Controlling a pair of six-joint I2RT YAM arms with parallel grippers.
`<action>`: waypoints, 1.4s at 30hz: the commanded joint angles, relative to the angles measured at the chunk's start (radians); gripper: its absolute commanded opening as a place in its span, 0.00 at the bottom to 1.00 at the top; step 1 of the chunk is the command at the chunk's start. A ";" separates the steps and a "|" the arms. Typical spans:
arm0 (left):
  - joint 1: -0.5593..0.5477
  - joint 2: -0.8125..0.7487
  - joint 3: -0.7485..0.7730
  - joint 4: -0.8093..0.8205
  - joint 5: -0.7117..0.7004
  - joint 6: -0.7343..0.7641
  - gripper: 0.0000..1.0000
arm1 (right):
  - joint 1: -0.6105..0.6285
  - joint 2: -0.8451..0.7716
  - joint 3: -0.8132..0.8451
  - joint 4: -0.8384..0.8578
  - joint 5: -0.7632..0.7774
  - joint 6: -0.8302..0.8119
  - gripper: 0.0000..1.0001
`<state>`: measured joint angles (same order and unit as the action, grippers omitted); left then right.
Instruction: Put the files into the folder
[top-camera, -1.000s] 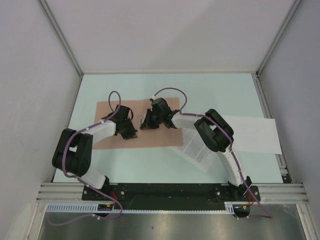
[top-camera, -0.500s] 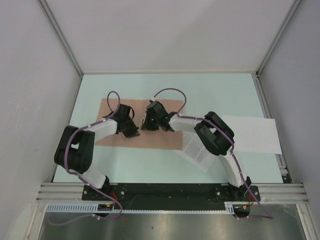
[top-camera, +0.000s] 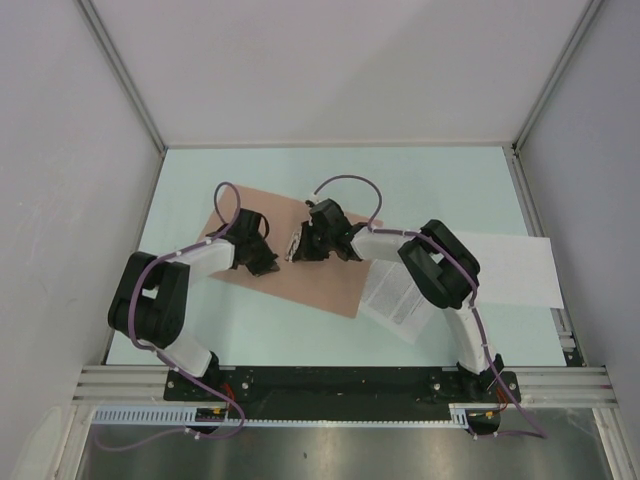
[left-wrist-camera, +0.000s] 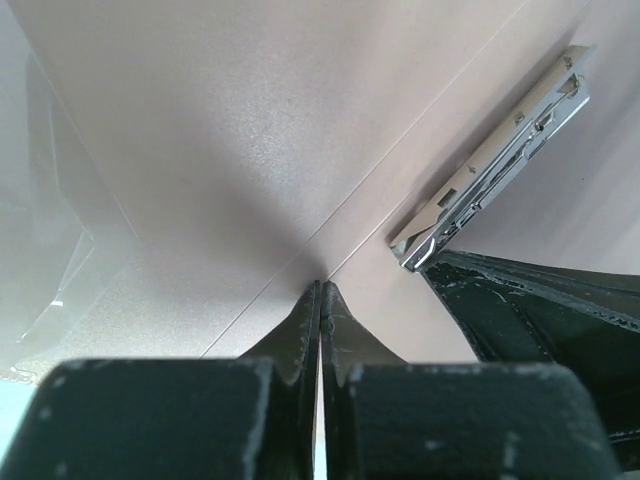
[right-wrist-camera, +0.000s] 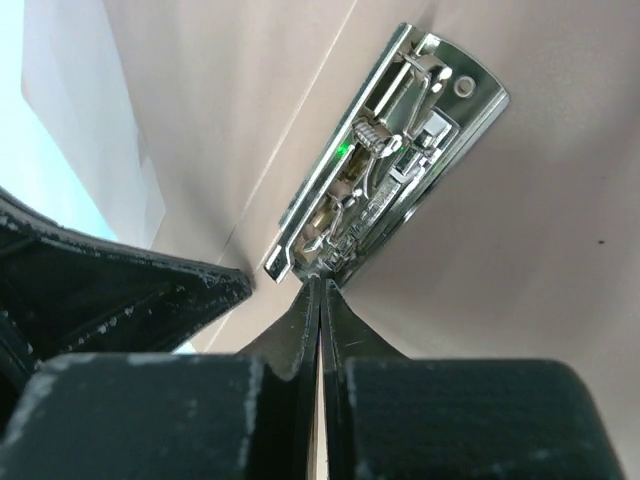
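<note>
Findings. The left pincer (left-wrist-camera: 321, 288) is fully closed, with no gap between its jaws and nothing between them. Its tip rests on the inner face of the folder (top-camera: 310, 285), right on a crease line. The right pincer (right-wrist-camera: 318, 284) is likewise closed and empty. Its tip touches the near end of the metal clip (right-wrist-camera: 385, 160), which is fixed inside the folder. The two pincers stand just beside each other, each visible in the other's wrist view.

Assessment. The closed tips appear to be used as pressing points rather than for grasping. They are probably pinning the opened folder flat on the counter (top-camera: 430, 190), or nudging it. Which of these cannot be told.

Condition of the folder. It is salmon-pink, thin and matt. It lies open directly beneath both pincers, skewed to the counter's edges. The clip runs away from the right pincer and looks bright and undamaged.

Files. Neither sheet is inside the folder. The printed sheet (top-camera: 398, 298) lies to the right of the right pincer, touching or slightly overlapping the folder's edge. The plain sheet (top-camera: 515, 270) lies further right, well apart from both pincers.
</note>
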<state>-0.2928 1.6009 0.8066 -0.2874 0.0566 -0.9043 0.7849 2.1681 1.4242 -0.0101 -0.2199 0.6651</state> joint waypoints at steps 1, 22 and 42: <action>-0.011 0.002 -0.012 -0.055 -0.039 0.096 0.04 | -0.047 -0.008 -0.113 -0.003 -0.112 -0.003 0.00; -0.054 -0.125 -0.242 0.062 0.028 -0.116 0.06 | -0.042 0.015 -0.136 0.286 -0.306 0.206 0.27; -0.063 -0.179 -0.251 0.044 -0.012 -0.088 0.05 | -0.075 0.061 -0.136 0.357 -0.335 0.246 0.02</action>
<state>-0.3408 1.4406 0.5846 -0.1253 0.0994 -1.0206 0.7128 2.2021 1.2903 0.2970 -0.5468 0.9051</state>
